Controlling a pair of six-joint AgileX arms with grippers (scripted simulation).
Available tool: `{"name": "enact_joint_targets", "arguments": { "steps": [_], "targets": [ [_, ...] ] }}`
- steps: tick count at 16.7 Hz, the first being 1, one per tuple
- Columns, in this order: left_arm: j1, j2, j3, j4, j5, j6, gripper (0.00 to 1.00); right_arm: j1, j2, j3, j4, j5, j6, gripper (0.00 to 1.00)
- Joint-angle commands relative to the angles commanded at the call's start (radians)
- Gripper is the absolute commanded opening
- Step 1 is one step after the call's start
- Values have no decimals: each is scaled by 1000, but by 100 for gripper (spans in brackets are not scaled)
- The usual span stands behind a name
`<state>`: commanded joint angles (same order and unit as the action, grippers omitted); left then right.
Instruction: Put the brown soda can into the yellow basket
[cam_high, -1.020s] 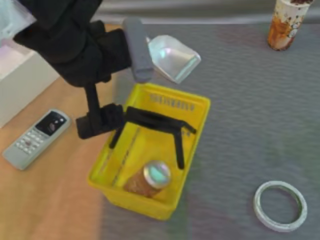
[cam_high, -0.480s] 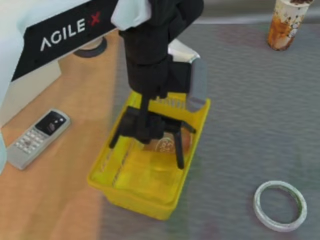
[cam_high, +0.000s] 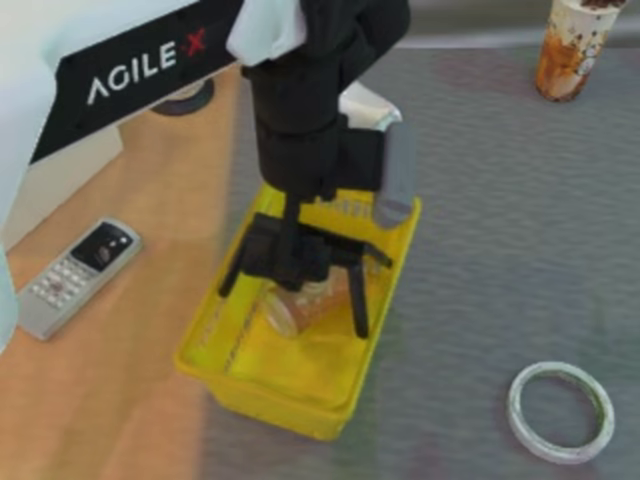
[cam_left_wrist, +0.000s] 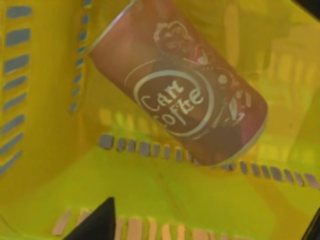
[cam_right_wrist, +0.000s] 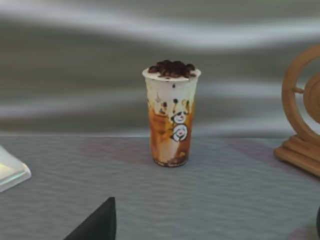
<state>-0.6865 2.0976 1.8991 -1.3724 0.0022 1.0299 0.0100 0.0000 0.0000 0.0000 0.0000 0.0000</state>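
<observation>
Since the brown coffee can (cam_left_wrist: 178, 92) lies tilted on its side inside the yellow basket (cam_high: 390, 272), directly below the left pincer (cam_high: 296, 262) and apart from it, the placing step looks all but done and the release appears made. The left pincer hangs over the basket between the black handles (cam_high: 358, 290), and its fingers stand apart with nothing between them; two dark fingertips show at the edges of the left wrist view, clear of the can. The next move, by my judgement, calls for a straight lift out of the basket without snagging those handles. The right pincer is out of the top view; its wrist camera faces the drink cup (cam_right_wrist: 171, 114) on the grey surface (cam_right_wrist: 210, 200).
</observation>
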Motion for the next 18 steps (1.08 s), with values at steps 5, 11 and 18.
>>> {"name": "enact_joint_targets", "arguments": {
  "steps": [5,11,18],
  "targets": [
    [-2,-1,-65,64,0,0,100,0,0,0,0,0,0,100],
    [-2,-1,-65,64,0,0,77,0,0,0,0,0,0,100],
    [-2,-1,-65,64,0,0,25,0,0,0,0,0,0,100]
  ]
}}
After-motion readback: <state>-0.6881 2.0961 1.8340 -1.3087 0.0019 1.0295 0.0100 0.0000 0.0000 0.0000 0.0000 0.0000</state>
